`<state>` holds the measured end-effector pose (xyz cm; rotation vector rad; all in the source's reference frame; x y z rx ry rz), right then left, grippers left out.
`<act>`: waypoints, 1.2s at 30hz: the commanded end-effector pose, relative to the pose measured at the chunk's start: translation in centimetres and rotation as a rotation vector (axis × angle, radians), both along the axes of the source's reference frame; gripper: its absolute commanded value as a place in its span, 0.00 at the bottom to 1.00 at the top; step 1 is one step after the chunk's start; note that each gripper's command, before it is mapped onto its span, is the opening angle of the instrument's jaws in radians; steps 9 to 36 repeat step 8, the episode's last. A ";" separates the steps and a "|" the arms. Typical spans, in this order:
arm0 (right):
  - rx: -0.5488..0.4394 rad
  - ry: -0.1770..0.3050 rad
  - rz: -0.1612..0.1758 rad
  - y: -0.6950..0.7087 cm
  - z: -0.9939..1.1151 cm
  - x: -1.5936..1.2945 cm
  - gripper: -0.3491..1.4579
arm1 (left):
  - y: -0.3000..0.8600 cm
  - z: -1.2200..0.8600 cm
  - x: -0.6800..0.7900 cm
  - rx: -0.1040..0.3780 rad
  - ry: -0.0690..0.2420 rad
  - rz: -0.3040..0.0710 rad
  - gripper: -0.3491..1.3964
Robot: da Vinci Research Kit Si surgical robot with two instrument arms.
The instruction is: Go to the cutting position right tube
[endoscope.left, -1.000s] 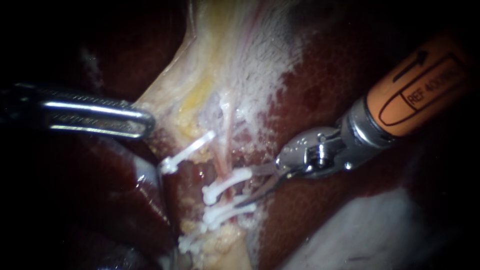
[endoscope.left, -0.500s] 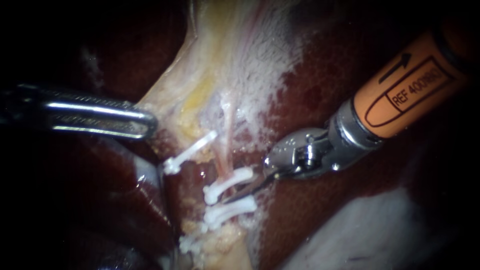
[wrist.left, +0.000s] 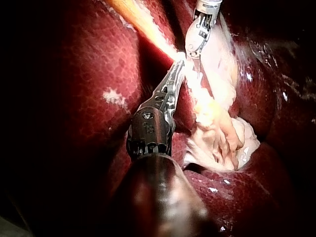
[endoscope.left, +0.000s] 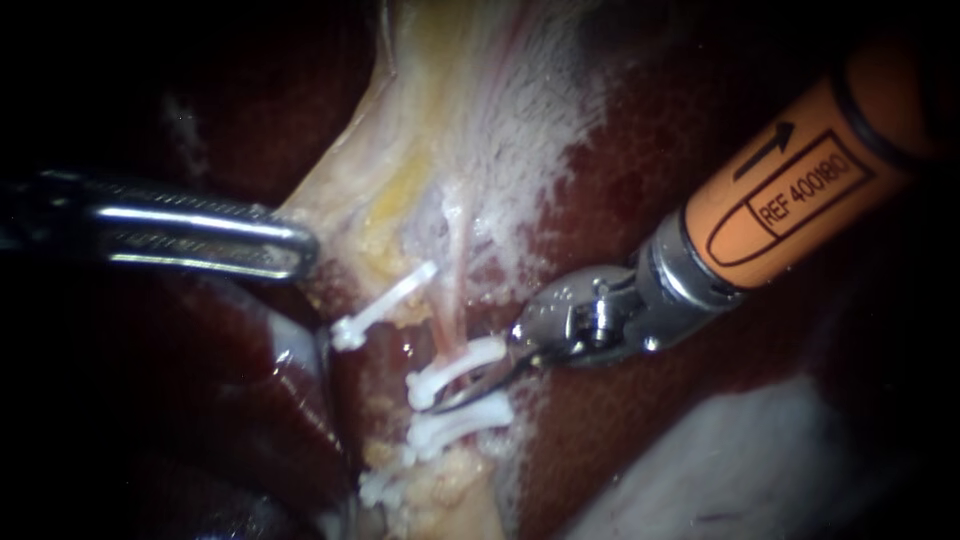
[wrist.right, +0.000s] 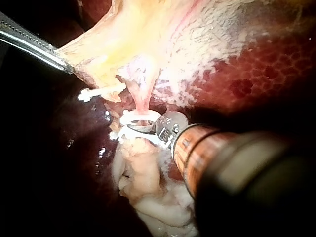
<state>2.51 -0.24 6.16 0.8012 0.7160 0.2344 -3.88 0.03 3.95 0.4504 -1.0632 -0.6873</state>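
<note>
Endoscope view shows the right tube (endoscope.left: pixel 455 295) as a thin pink strand. It runs out of a pale flap (endoscope.left: pixel 440 130) and is crossed by two white clips, an upper clip (endoscope.left: pixel 455 368) and a lower clip (endoscope.left: pixel 455 420).

The right instrument (endoscope.left: pixel 462 394) ends in two slim curved blades. Its jaws stand slightly open, with a narrow gap near their base, and they grip nothing. The blades lie in the slot between the two clips, one blade against the end of the upper clip. The tube crosses partway along the visible blade, on its bare stretch between the clips. Whether it sits inside the gap cannot be told here.

In the right wrist view the right instrument (wrist.right: pixel 140 127) again has its tip between the two white clip bands. The tube (wrist.right: pixel 141 101) runs from the flap ahead of the jaws straight to the blades.

Behind the blades come a metal wrist and an orange shaft. Just past the lower clip lies lumpy yellow fat (endoscope.left: pixel 440 490). Beyond the tube, away from the right jaws, a third clip (endoscope.left: pixel 380 305) sits on another strand.

Farther out on that side, well apart from the blades, the left instrument (endoscope.left: pixel 295 245) has its jaws clamped on the flap's edge. In the left wrist view the left instrument (wrist.left: pixel 174 81) shows the same hold, with the right instrument (wrist.left: pixel 197 60) just ahead of it. Dark red liver (endoscope.left: pixel 640 200) surrounds everything.
</note>
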 end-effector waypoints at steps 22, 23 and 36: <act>-0.001 0.001 -0.002 -0.01 0.01 0.00 0.31 | 0.00 0.00 0.00 0.000 -0.001 0.001 0.00; -0.001 0.001 -0.002 -0.01 0.01 0.00 0.31 | 0.00 0.00 0.00 0.000 -0.001 0.001 0.00; -0.001 0.001 -0.002 -0.01 0.01 0.00 0.31 | 0.00 0.00 0.00 0.000 -0.001 0.001 0.00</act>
